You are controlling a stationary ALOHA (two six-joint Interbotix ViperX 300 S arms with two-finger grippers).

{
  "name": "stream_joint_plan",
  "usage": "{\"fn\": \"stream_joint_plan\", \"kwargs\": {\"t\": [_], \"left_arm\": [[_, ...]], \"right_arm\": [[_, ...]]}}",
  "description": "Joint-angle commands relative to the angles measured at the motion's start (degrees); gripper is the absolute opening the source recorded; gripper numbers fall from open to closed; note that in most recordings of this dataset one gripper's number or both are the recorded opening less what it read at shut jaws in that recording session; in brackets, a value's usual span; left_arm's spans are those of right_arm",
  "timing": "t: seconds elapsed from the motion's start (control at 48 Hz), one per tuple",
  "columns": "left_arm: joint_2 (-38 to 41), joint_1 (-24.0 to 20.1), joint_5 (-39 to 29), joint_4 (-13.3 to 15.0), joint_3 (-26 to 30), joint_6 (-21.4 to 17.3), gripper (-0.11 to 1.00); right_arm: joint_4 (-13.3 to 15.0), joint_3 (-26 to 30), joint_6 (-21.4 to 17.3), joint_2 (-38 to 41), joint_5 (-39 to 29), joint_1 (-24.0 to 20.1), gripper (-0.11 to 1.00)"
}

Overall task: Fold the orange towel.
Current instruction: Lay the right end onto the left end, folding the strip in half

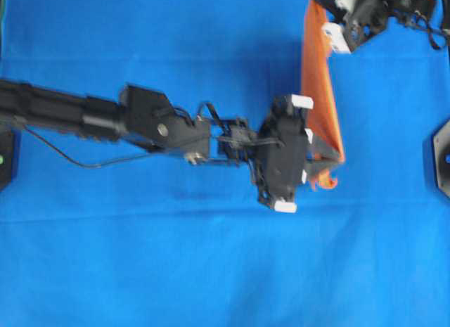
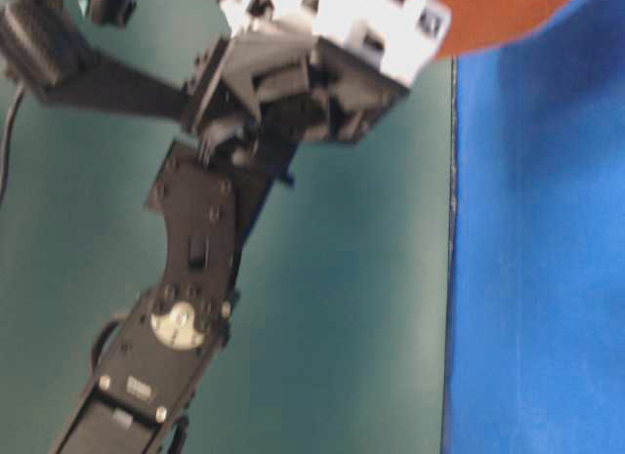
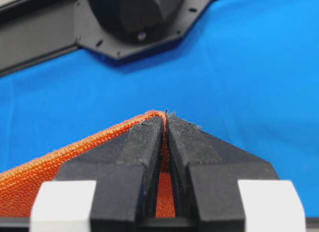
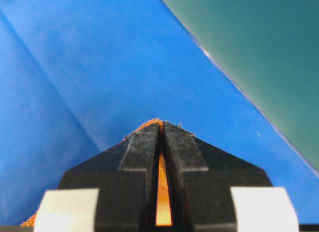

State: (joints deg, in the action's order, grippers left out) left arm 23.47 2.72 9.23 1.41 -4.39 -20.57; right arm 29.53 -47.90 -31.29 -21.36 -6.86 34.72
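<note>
1. The orange towel (image 1: 320,95) is up off the blue table cover (image 1: 176,271), stretched like a narrow band between the two grippers on the right side of the overhead view.
2. The left gripper (image 3: 165,123) has its jaws pressed together on a hemmed corner of the towel; the left wrist view shows orange cloth squeezed right between the black fingers (image 3: 142,142).
3. The right gripper (image 4: 162,129) does the same at the other end, jaws pinched tight with a sliver of orange showing in the slot.
4. In the overhead view the right gripper sits at the top right and the left gripper lower, near the middle right, with the towel hanging between them.
5. Progress-wise it looks like mid-fold: both corners are grabbed and lifted, but no flat, finished fold is visible.
6. Still left, probably: carry the edge over, lay it down, let go.
</note>
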Motion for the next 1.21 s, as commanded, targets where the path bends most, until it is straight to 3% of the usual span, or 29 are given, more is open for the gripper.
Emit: {"fn": "stream_joint_plan", "kwargs": {"t": [0.0,0.167,0.375,0.584,0.855,1.188], "left_arm": [[-0.09,2.11,0.35,-0.18,3.25,-0.18,0.02],[0.18,2.2,0.18,-0.18,3.08,0.97,0.02],[-1.67,2.2,0.62,-0.09,-2.02,5.01,0.02],[-5.54,2.29,2.64,-0.09,-12.13,11.6,0.02],[-10.2,3.16,9.49,0.26,-25.22,14.41,0.02],[-9.32,2.37,10.28,0.18,-27.6,16.44,0.06]], "right_arm": [[0.18,-0.44,-0.18,-2.9,-0.88,0.88,0.03],[0.18,-0.88,-0.09,-2.81,-1.93,0.7,0.03],[0.18,1.93,0.09,3.43,0.35,-1.05,0.03],[0.26,7.91,0.09,13.01,3.43,-3.69,0.03],[1.32,14.24,0.09,21.36,3.69,-6.42,0.03],[1.32,14.68,0.09,23.38,4.75,-6.86,0.03]]}}
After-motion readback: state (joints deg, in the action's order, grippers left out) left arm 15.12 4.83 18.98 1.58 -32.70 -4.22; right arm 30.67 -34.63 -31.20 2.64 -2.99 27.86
